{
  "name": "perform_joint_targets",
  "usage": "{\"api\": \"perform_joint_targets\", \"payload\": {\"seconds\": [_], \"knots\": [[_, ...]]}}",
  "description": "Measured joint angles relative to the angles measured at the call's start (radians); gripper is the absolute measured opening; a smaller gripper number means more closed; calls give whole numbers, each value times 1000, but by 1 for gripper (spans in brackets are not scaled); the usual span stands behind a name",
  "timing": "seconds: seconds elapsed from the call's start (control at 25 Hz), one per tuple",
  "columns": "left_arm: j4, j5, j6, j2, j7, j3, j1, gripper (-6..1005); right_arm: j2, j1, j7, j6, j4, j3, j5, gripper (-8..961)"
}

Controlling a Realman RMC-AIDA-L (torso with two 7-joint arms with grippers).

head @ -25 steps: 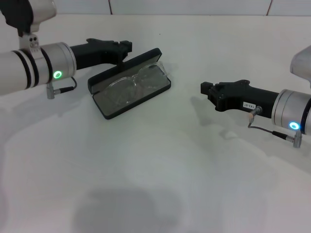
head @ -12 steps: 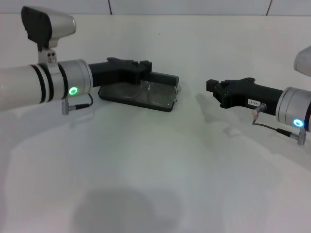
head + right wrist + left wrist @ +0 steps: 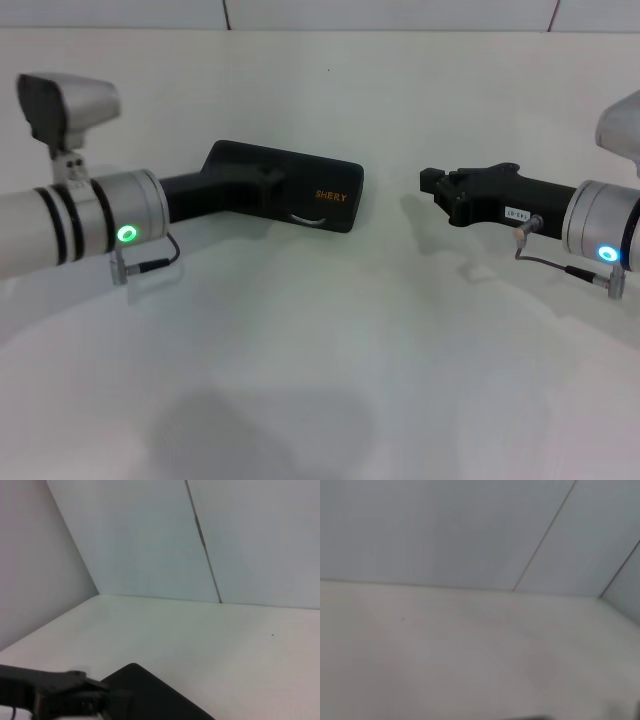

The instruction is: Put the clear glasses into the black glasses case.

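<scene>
Head view: the case (image 3: 300, 190) lies closed on the white table (image 3: 330, 340), lettering up. The left end effector (image 3: 268, 187) rests on its lid; its opening cannot be told. The right end effector (image 3: 432, 183) hovers apart to the right, narrow, holding nothing.

Right wrist view: the case (image 3: 150, 697) and the left end effector (image 3: 102, 695) on it.

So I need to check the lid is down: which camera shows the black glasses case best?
The head view: the black glasses case lies shut, lettering up, the left gripper on it. The right wrist view catches only its dark corner; the left wrist view shows none.
</scene>
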Motion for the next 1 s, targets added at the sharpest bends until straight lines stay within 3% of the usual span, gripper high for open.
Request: {"api": "perform_joint_targets", "payload": {"seconds": [0.12,0.24,0.4,0.44,0.64,0.84,0.96,1.0], "knots": [[83,-100,145,3,51,-1,63,136,0,-2,0,-2,0,-2,0,128],[147,-240,293,1,207,0,142,140,1,-8,0,-2,1,-3,0,130],[116,-350,386,6,370,-3,182,145,1,-13,-16,-47,1,16,0,133],[108,-354,395,8,389,-3,184,147,-2,-14,-41,-112,6,52,0,134],[110,-280,431,15,416,1,185,153,-5,-15,-115,-299,44,163,0,137],[170,-127,485,25,408,-3,195,160,-37,2,-264,-653,122,360,-97,141],[220,-64,514,33,357,-5,214,164,-41,0,-267,-750,111,442,-169,143],[240,-49,521,37,335,-5,221,241,-41,1,-267,-777,101,460,-193,144]]}}
